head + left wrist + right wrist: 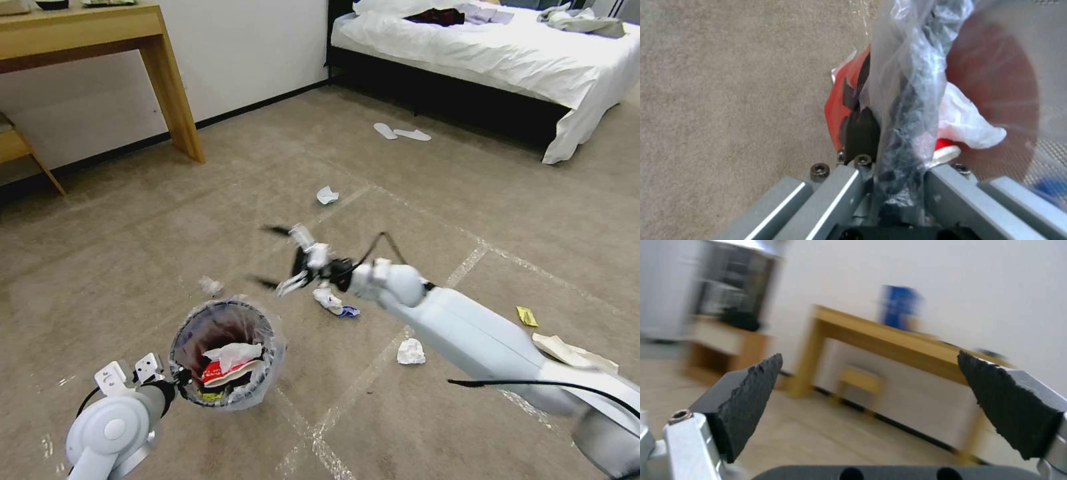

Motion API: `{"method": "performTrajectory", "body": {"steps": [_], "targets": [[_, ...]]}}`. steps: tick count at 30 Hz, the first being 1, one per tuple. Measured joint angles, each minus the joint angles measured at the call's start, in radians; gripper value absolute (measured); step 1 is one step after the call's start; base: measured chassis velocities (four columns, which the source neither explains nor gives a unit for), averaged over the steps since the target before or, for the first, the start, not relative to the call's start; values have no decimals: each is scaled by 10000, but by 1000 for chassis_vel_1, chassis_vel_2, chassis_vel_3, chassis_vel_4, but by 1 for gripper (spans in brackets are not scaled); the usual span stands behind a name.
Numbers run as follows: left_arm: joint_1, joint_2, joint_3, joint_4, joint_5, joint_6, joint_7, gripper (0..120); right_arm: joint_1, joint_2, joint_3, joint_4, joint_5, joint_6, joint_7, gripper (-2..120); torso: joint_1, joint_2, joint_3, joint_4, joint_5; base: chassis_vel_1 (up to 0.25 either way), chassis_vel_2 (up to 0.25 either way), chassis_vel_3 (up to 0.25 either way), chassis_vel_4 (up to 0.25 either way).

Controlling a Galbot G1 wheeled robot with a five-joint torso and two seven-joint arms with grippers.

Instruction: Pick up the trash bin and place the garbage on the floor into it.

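The floor [220,200] is lying beige and taped in a grid, and litter is sitting scattered on it around one landmark, the crumpled white paper ball [411,351]. Beyond it a tissue with a blue scrap [331,300] is resting; farther still, a white wad [327,195]. To its right a yellow wrapper [527,315] is lying (beside pale flattened paper [573,353]).

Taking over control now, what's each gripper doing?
Left gripper: shut on the trash bin rim, holding it.
Right gripper: open, empty, above the floor.
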Motion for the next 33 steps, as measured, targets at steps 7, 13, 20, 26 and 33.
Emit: {"method": "performTrajectory", "body": {"steps": [7, 13, 20, 26, 33], "targets": [[71, 70, -195, -51, -43, 6, -38, 0, -2372, -801, 3544, 1366, -396, -1081, 2484, 100, 0, 0, 0, 3, 3, 0, 0, 0, 0], [362, -136, -513, -336, -9, 55, -104, 0, -3989, -674, 5280, 2165, -459, -1489, 3817, 100, 0, 0, 0, 11, 3, 0, 0, 0, 0], [383, -158, -656, -551, -74, 135, -243, 0, -6456, -122, 8092, 2710, -1174, -1623, 4392, 100, 0, 0, 0, -4, 2, 0, 0, 0, 0], [454, -160, -724, -575, -52, 192, -247, 0, -8012, 539, 9421, 2969, -1637, -1484, 4543, 100, 0, 1, 0, 4, -1, 0, 0, 0, 0], [501, -308, -727, -716, 1, 227, -285, 0, -9301, 1852, 10342, 3411, -2547, -1068, 4818, 100, -1, 1, 0, 4, -2, 0, 0, 0, 0]]}}
